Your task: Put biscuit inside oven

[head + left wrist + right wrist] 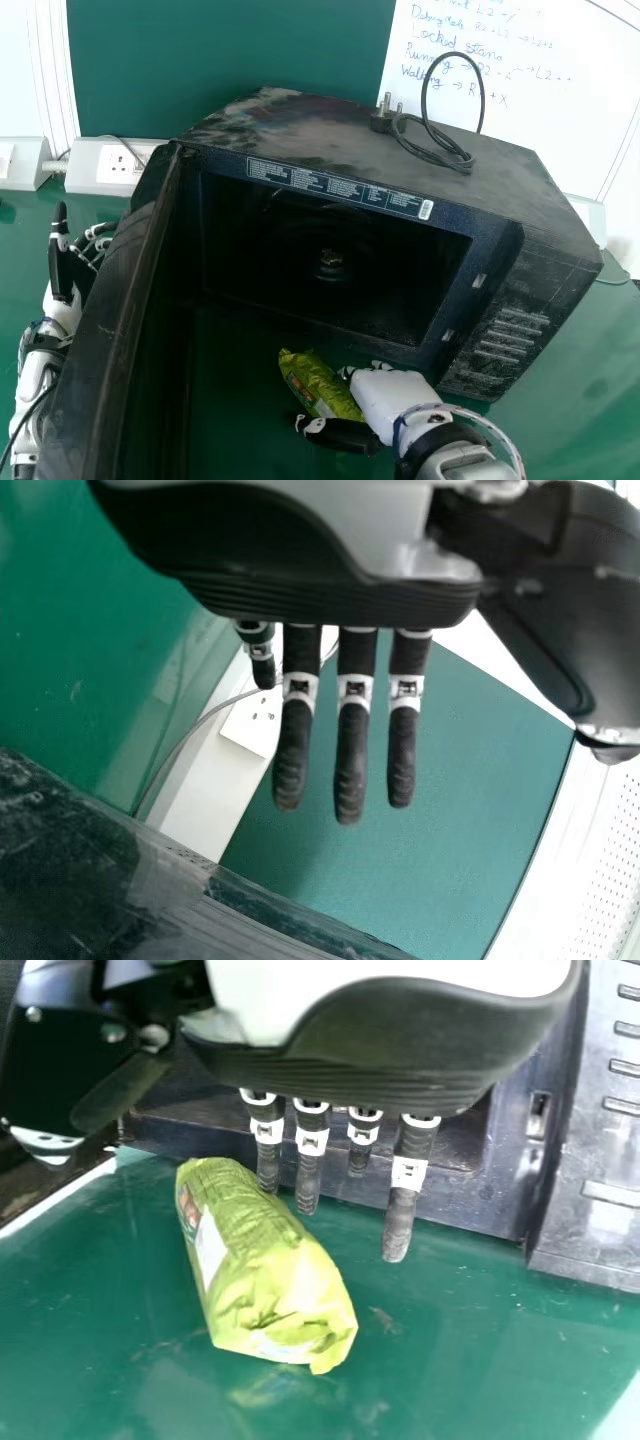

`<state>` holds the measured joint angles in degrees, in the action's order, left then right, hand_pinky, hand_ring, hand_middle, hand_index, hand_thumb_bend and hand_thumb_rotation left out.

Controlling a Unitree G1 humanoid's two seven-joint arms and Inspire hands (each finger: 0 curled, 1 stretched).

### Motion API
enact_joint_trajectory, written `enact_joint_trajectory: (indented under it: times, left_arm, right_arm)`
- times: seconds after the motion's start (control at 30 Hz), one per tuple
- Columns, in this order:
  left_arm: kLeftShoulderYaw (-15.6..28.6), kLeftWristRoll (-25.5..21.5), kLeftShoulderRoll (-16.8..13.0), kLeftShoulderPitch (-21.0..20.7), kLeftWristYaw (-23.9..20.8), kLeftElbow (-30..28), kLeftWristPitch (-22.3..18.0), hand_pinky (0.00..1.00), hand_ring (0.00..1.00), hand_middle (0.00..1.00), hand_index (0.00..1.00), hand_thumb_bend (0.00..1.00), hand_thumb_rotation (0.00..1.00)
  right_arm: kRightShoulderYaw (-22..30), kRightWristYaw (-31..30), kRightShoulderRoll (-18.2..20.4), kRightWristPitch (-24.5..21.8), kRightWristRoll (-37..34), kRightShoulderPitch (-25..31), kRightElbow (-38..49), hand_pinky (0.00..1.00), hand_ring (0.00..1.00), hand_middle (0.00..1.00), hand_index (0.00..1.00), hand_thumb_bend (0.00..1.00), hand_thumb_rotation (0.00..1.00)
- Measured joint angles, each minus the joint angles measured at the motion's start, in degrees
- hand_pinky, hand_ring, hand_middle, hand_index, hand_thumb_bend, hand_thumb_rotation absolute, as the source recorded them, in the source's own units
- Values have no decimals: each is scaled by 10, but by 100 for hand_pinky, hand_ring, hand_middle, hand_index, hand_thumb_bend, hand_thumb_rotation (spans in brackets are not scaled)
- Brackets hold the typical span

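Biscuit packet (318,385): lying on green table (540,435), at head-view six o'clock from mouth of black oven (300,125) (noted with door (110,330) swung open). Logged right hand (392,398) at packet's three o'clock, with straight fingers. Logged left hand (62,310) at oven's nine o'clock, beyond door, likewise open.

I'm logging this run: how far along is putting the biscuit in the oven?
Done: the oven door stands open. Under way: the right hand is at the biscuit packet, fingers straight, not curled round it. Left to do: grasp the packet, which lies on the table outside the oven, and put it inside.
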<state>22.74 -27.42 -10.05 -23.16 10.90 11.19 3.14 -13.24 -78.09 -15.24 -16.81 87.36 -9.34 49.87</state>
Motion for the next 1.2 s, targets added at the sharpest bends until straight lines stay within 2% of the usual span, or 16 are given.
enact_joint_trajectory:
  times: [0.1,0.33,0.67,0.93,1.2]
  left_arm:
    - [0,1,-1,0,0,-1,0,24,31,39,49,52,7]
    - [0,-2,-1,1,0,-5,3,24,30,39,49,52,6]
    - [3,-7,-2,1,0,-10,9,24,30,39,49,52,6]
    - [3,-7,-3,2,-7,-20,18,24,31,39,49,52,6]
    - [3,-7,-5,3,-9,-21,20,24,31,39,49,52,6]
  right_arm:
    - [13,-2,13,13,1,3,-1,61,80,88,90,91,59]
    - [46,-18,18,43,4,14,-1,67,84,90,93,88,60]
    - [86,-30,18,75,1,13,0,68,83,90,92,88,60]
    - [87,-13,20,104,-12,36,2,67,83,91,93,90,57]
    - [64,29,50,124,15,66,6,65,84,91,92,92,54]
